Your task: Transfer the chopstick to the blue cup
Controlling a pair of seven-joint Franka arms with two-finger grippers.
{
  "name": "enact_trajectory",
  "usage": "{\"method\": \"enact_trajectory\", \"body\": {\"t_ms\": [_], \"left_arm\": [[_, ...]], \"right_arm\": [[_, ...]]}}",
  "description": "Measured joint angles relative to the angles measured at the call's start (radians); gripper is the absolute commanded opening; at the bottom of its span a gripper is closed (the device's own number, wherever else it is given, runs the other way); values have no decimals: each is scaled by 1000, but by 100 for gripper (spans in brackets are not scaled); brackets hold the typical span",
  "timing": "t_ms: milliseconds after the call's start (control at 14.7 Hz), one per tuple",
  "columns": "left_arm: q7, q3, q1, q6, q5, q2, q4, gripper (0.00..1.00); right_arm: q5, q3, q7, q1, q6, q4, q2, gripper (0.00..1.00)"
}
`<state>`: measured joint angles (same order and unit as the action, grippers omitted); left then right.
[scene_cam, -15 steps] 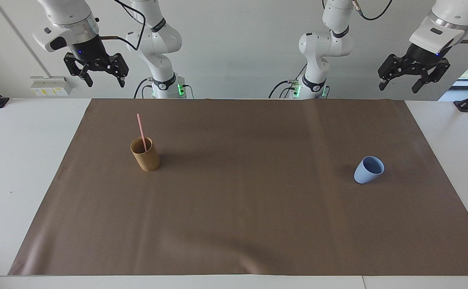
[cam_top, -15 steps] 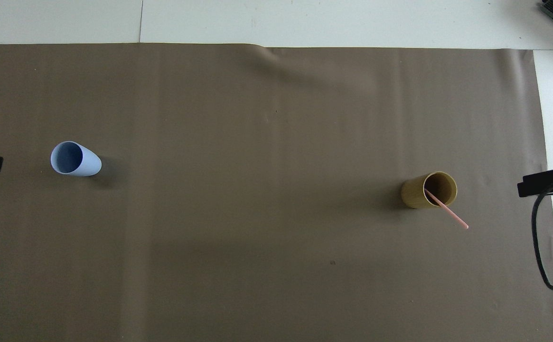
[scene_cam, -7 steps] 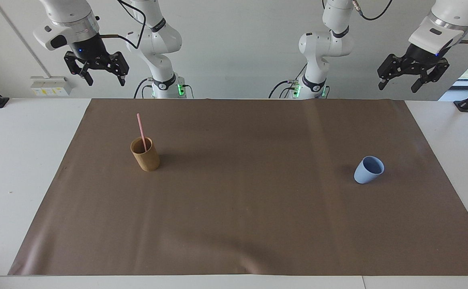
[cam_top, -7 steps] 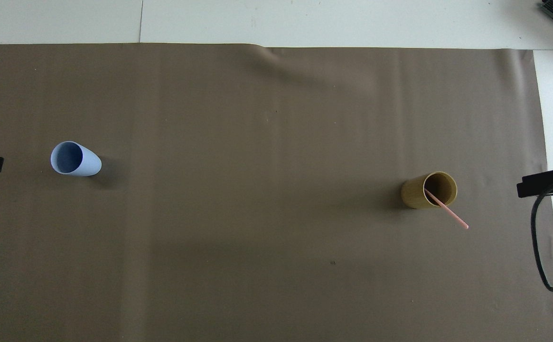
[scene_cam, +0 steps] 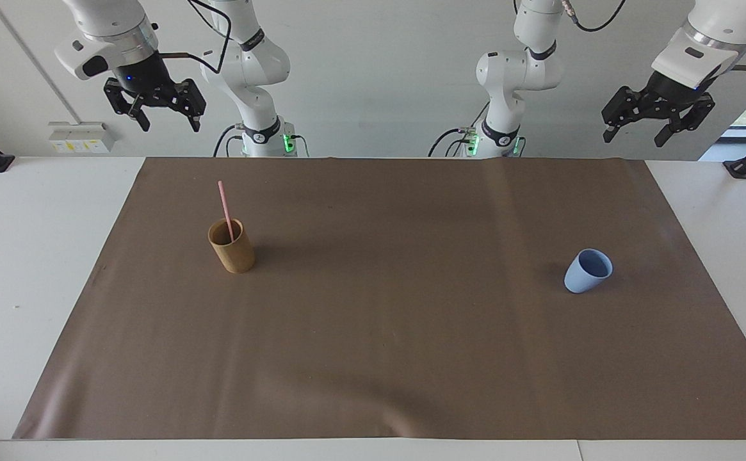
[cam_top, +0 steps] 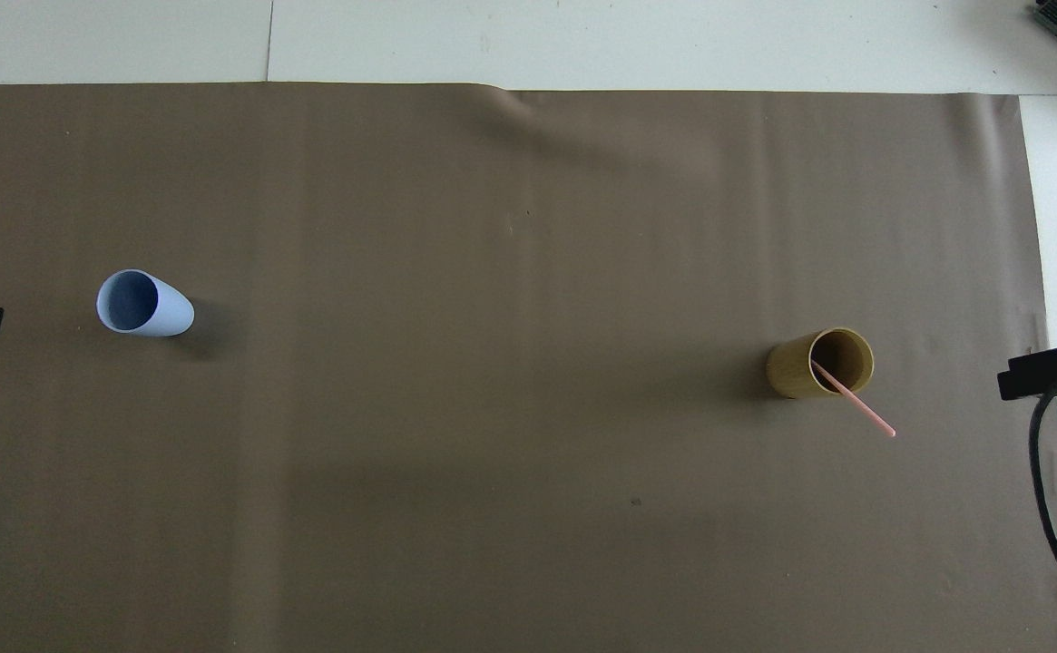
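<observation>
Black and two-fingered, the right hand (scene_cam: 163,121) hangs high in the air above the robots' edge of the brown mat, at the right arm's end of the tabletop, its fingers spread wide apart with nothing between them. The left hand (scene_cam: 636,134) is raised the same way over the left arm's end, fingers likewise wide open and empty; neither touches anything. In the overhead view only dark slivers of each show at the frame edges, so I take their height from the facing view alone.

A thin, straight pale pink chopstick rod (scene_cam: 225,207) stands in the tall tan-brown cylindrical holder (scene_cam: 232,251), its lower end inside and its upper end leaning out over the rim toward the robots. It looks like a single rod, though whether it is one stick or a pair pressed together I cannot tell. The holder stands upright on the mat toward the right arm's end. The small light blue handleless cup (scene_cam: 587,271) stands well apart from it, toward the left arm's end, mouth up and with nothing in it.

Both stand on a wide brown mat (scene_cam: 398,346) with faint creases, spread over a white tabletop (scene_cam: 20,256). A plain pale wall (scene_cam: 379,77) rises by the arm bases.
</observation>
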<state>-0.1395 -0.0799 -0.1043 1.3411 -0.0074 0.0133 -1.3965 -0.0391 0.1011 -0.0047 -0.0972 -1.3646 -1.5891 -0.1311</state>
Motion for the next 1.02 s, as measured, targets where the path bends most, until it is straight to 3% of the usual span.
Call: {"method": "enact_trajectory", "body": {"t_ms": [1018], "left_arm": [[-1,0,0,31,0,22,-39,100]], "right_arm": [[0,0,0,0,0,-13,-5,100]]}}
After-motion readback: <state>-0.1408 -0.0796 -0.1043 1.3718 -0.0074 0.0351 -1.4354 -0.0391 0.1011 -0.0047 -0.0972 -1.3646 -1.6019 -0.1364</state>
